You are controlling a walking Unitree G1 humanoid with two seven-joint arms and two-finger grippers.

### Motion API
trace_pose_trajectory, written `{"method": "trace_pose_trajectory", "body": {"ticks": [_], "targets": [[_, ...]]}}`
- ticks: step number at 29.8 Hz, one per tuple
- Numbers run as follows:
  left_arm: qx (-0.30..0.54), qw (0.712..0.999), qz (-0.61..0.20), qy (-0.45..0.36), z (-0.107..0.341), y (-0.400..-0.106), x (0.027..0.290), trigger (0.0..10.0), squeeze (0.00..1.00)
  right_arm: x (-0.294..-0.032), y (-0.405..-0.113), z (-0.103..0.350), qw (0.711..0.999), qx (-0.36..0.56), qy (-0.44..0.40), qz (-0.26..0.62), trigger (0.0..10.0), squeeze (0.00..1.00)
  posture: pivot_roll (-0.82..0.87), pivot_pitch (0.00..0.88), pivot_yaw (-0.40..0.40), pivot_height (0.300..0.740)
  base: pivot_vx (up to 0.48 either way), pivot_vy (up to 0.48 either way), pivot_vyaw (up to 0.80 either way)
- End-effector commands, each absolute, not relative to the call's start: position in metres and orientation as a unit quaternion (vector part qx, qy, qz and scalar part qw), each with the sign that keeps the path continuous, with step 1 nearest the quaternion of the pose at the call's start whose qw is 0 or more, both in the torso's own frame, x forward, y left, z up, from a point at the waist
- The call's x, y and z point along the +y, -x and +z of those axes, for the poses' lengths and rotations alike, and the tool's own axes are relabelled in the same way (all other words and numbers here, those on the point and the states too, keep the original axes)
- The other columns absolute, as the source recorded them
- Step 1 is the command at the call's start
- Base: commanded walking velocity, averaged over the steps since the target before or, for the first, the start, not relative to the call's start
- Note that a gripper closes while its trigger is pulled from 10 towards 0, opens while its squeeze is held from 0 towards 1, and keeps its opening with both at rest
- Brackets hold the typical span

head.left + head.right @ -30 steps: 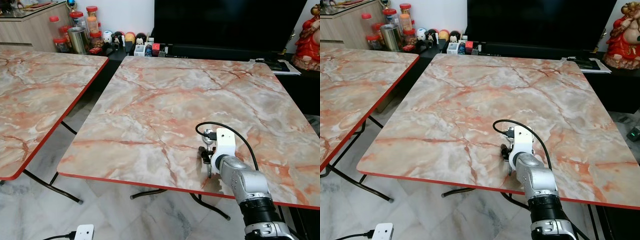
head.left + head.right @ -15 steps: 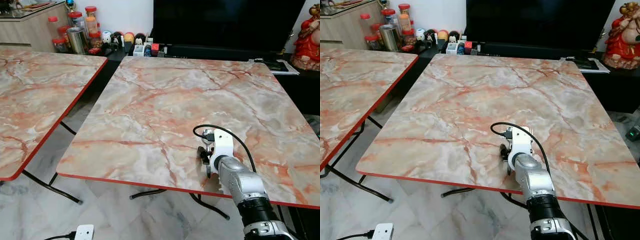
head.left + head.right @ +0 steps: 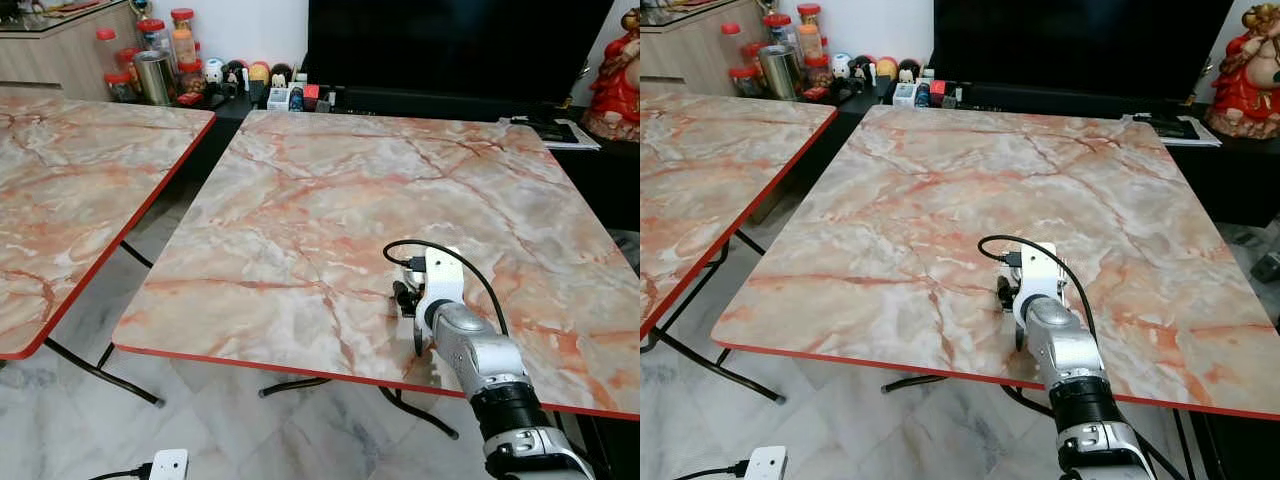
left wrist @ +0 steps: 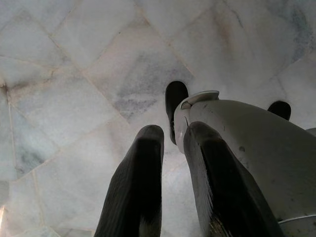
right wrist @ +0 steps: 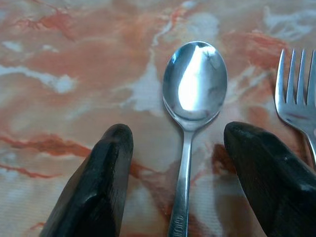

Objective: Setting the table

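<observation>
— Marble in pink and orange covered both tables. What was on the left side?

— On the left stood the second table [image 3: 70, 200] with its red edge, a little apart from the main one. Behind it, at the far left, there were jars [image 3: 150, 55] with red lids and a metal cup on a low cabinet. Low on the left, the left gripper's white camera mount hung over the pale floor.

— And the left gripper [image 4: 170, 168]?

— It hung idle over the floor tiles [image 4: 74, 74], beside the robot's own grey leg. Its two black fingers stood close together with a narrow gap between them, holding nothing.

— What was in the middle?

— The main table [image 3: 330, 200], and behind it a big dark screen [image 3: 450, 45] with small figurines at its foot.

— Where was the spoon [image 5: 192, 94]?

— It lay flat on the main table near the front edge, bowl up. The right gripper [image 5: 180, 177] was over it, with the fingers wide apart, one on each side of the handle. I could not tell if they touched the spoon. A fork [image 5: 298, 94] lay just beside the spoon, on the other side of one finger.

— And to the right?

— A red statue [image 3: 615, 75] stood at the far right corner, behind some papers.
</observation>
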State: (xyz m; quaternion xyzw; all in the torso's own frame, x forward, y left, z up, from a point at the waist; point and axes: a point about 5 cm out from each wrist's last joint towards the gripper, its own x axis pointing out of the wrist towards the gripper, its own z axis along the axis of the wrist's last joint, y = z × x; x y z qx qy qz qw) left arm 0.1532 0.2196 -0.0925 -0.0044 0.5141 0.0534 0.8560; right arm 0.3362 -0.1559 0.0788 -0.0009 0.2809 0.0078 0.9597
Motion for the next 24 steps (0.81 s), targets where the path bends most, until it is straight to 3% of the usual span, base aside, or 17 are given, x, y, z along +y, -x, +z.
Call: {"method": "trace_pose_trajectory", "body": {"ticks": [1, 15, 16, 17, 18, 24], "targets": [[0.522, 0.851, 0.054, 0.013, -0.0937, -0.1521, 0.2172, 10.0, 0.0, -0.1587, -0.3372, 0.0793, 0.96, 0.28, 0.006, 0.004, 10.0, 0.0, 0.01, 0.0, -0.05, 0.728, 0.0, 0.0, 0.0], [0.523, 0.851, 0.054, 0.012, -0.0937, -0.1519, 0.2178, 10.0, 0.0, -0.1596, -0.3349, 0.0721, 0.958, 0.288, 0.007, 0.001, 10.0, 0.0, 0.01, 0.0, -0.047, 0.728, 0.0, 0.0, 0.0], [0.523, 0.85, 0.054, 0.012, -0.0937, -0.1518, 0.2178, 10.0, 0.0, -0.1596, -0.3346, 0.0713, 0.957, 0.289, 0.007, 0.001, 7.3, 0.0, 0.01, 0.0, -0.047, 0.728, 0.0, 0.0, 0.0], [0.523, 0.85, 0.054, 0.012, -0.0937, -0.1518, 0.2178, 10.0, 0.0, -0.1596, -0.3345, 0.071, 0.957, 0.289, 0.007, 0.002, 7.3, 0.0, 0.01, 0.0, -0.047, 0.728, 0.0, 0.0, 0.0], [0.524, 0.85, 0.054, 0.012, -0.0937, -0.1518, 0.2178, 10.0, 0.0, -0.1596, -0.3344, 0.0707, 0.957, 0.289, 0.008, 0.002, 0.3, 0.0, 0.01, 0.0, -0.047, 0.728, 0.0, 0.0, 0.0], [0.524, 0.85, 0.054, 0.013, -0.0937, -0.1518, 0.2179, 10.0, 0.0, -0.1595, -0.3342, 0.0705, 0.957, 0.289, 0.011, 0.003, 0.0, 0.0, 0.01, 0.0, -0.047, 0.728, 0.0, 0.0, 0.0]]}}
